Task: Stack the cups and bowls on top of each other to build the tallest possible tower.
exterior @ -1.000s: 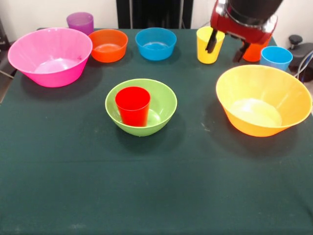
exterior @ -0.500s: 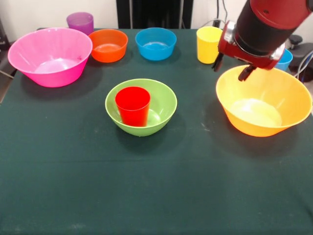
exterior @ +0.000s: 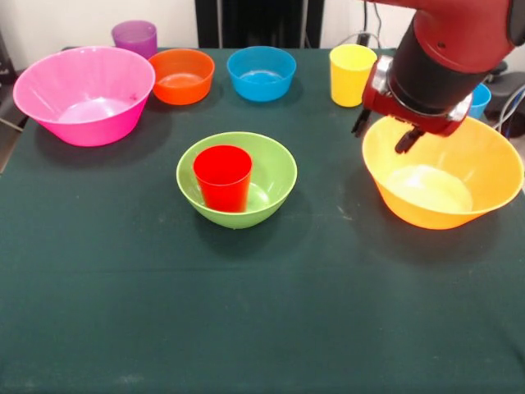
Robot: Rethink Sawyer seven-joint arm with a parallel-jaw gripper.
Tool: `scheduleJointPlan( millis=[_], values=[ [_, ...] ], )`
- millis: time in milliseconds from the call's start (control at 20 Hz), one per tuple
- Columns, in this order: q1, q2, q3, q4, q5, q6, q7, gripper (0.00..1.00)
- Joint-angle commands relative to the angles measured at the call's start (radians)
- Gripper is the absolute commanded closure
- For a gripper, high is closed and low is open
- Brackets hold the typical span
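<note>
My gripper (exterior: 383,133) is open and hangs over the far left rim of the large yellow-orange bowl (exterior: 484,160). One finger is outside the rim and the other is over the bowl's inside. A red cup (exterior: 222,176) stands upright inside the lime green bowl (exterior: 277,174) at the table's middle. Along the far edge stand a large pink bowl (exterior: 49,111), a purple cup (exterior: 134,37), a small orange bowl (exterior: 181,89), a small blue bowl (exterior: 262,84) and a yellow cup (exterior: 351,75). The arm hides all but a sliver of a light blue cup (exterior: 481,98).
The dark green cloth (exterior: 262,312) covers the table, and its front half holds nothing. Dark gear and cables (exterior: 509,86) sit past the table's right far corner.
The gripper has moved from beside the yellow cup at the back, forward and down to the yellow-orange bowl's rim. The arm now hides the orange cup and most of the blue one.
</note>
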Motion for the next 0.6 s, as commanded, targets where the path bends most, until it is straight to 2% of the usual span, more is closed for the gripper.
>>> scheduleJointPlan(
  millis=[50, 300, 600],
  values=[
    [-0.028, 0.016, 0.052, 0.156, -0.052, -0.229, 0.092, 0.00],
    [-0.039, 0.025, 0.049, 0.213, -0.061, -0.332, 0.060, 0.00],
    [-0.031, 0.031, 0.037, 0.239, -0.057, -0.393, 0.059, 0.00]
  ],
)
